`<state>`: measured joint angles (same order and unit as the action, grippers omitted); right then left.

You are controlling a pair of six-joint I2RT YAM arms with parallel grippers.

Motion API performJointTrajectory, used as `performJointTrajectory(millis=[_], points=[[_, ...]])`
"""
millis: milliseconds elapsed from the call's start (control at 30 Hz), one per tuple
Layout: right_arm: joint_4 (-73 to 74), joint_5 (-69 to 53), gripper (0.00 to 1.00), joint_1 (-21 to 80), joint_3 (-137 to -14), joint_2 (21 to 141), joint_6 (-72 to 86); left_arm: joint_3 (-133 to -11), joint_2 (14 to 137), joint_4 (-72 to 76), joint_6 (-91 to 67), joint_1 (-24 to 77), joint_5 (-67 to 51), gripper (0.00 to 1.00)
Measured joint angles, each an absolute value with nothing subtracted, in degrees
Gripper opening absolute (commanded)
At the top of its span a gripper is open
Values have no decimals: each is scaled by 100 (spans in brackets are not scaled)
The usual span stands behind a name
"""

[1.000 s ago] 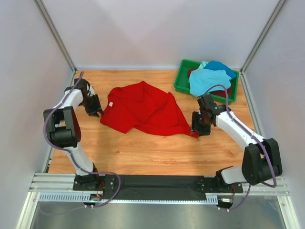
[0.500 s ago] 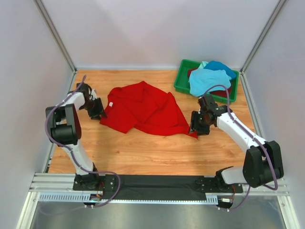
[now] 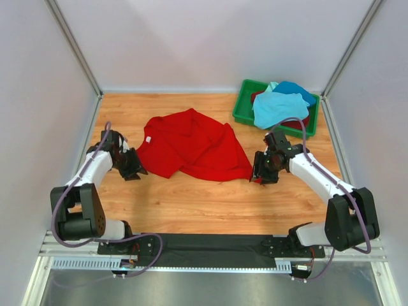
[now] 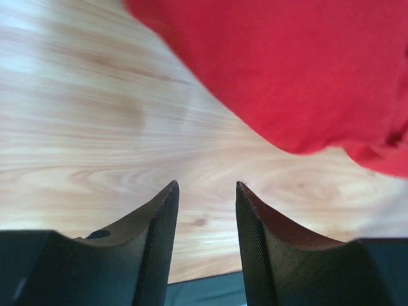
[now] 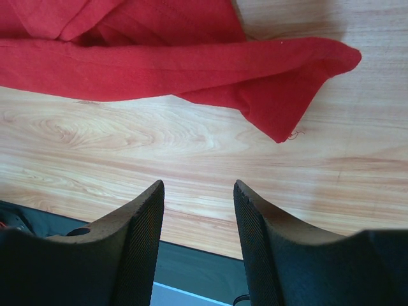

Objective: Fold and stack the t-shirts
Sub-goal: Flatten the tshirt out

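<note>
Wood-grain surface (image 3: 191, 204) carries the bright red t-shirt (image 3: 191, 143), which lies crumpled and unfolded near the middle, very close to the green bin (image 3: 241, 109) at the far right corner. In the bin a light turquoise shirt (image 3: 277, 108) is heaped over a blue one (image 3: 296, 89) and a dark red one (image 3: 257, 97). The left arm (image 3: 95, 167) reaches to the red shirt's left edge. Its jaws stand apart and empty over bare wood, with the hem just ahead of them. The right arm (image 3: 312, 173) comes in from the other side. Its jaws are likewise apart and hold nothing, low over the wood near the shirt's pointed right corner (image 5: 280, 131).

The likely trouble is a bad pinch. The cloth is doubled over itself at both ends, so either pair of jaws could take two layers, or only a loose fold, and lock the wrinkles in instead of spreading the shirt flat. The thin corner lies flush on the wood and could slip out as the jaws come together. If only one side catches, a pull would probably drag the whole shirt sideways.
</note>
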<state>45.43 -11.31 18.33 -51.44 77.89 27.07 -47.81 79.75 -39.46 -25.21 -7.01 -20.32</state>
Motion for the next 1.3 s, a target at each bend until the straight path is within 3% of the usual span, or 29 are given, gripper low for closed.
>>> performJointTrajectory(millis=[133, 233, 467, 767, 1133, 1300], points=[[4512, -1205, 50, 1833, -5144, 7791, 2716, -5347, 8121, -4222, -2539, -716, -980, 36], [4506, -1258, 50, 1833, -5144, 7791, 2714, -5964, 8674, -4169, -2469, -766, -663, 38], [4515, -1315, 50, 1833, -5133, 7780, 2716, -6759, 10191, -3889, -2213, -803, -637, 39], [4469, -1363, 50, 1833, -4906, 7618, 2812, -6536, 10285, -3756, -2156, -814, -891, 33], [4462, -1369, 51, 1833, -4915, 7662, 2869, -6064, 10086, -3684, -2443, -829, -1192, 5], [4580, -1105, 61, 1831, -4932, 7734, 2961, -5634, 9736, -3658, -2615, -829, -1243, 0]])
